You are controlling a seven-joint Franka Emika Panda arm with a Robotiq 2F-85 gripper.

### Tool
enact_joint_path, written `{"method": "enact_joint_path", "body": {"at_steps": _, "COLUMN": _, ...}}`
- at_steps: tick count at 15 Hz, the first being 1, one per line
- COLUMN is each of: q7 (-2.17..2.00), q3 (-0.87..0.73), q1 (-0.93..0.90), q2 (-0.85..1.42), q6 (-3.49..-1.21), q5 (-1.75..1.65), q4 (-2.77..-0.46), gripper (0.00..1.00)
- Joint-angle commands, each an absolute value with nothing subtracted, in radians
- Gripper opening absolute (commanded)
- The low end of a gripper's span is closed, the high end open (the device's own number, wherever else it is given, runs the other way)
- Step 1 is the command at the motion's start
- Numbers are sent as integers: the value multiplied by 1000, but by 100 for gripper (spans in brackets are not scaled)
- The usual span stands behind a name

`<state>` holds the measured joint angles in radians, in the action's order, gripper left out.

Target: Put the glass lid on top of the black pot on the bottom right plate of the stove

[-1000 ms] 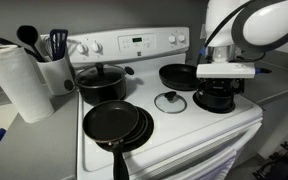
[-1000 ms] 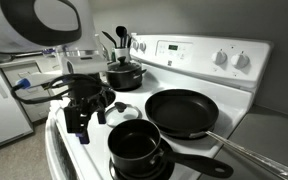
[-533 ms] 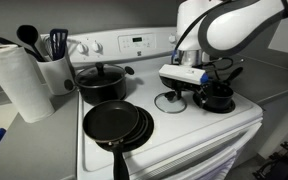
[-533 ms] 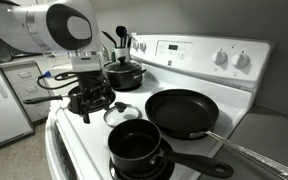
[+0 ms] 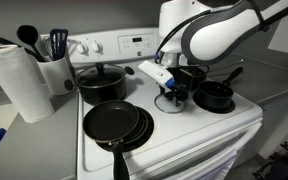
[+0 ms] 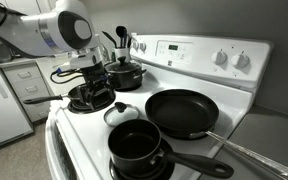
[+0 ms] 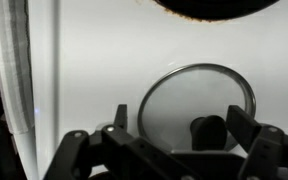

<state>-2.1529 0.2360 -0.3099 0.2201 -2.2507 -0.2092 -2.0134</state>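
Note:
The glass lid (image 5: 170, 101) lies flat on the white stove (image 5: 189, 125) top, between the burners; it also shows in the wrist view (image 7: 189, 95) and in an exterior view (image 6: 122, 113). Its black knob (image 7: 209, 130) sits between my fingers in the wrist view. My gripper (image 5: 172, 90) is open and empty, hovering just above the lid, and shows in both exterior views (image 6: 92, 92) and the wrist view (image 7: 184, 125). The small black pot (image 5: 214, 97) stands uncovered on the front right plate, to the right of the lid; it is nearest in an exterior view (image 6: 139, 148).
A two-handled black pot (image 5: 102, 80) stands at the back left. A frying pan sits front left, and another pan (image 6: 184, 110) back right. A utensil holder (image 5: 54, 68) and paper towel roll (image 5: 19, 80) stand left of the stove.
My gripper has moved from above the small black pot leftward to above the glass lid. The lid and pots have not moved.

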Motion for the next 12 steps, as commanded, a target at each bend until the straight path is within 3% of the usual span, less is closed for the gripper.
{"method": "enact_joint_path", "body": {"at_steps": 1, "q7": -2266, "q3": 204, "q1": -345, "q2": 202, "q6": -2242, "q5": -256, "q4": -1989, "gripper": 100}}
{"method": "enact_joint_path", "body": {"at_steps": 7, "q7": -2371, "q3": 163, "q1": -322, "q2": 202, "q6": -2239, "q5": -293, "q4": -1997, "gripper": 100}}
{"method": "enact_joint_path", "body": {"at_steps": 12, "q7": -2093, "q3": 169, "q1": -261, "q2": 323, "q6": -2252, "q5": -136, "q4": -1938, "gripper": 100}}
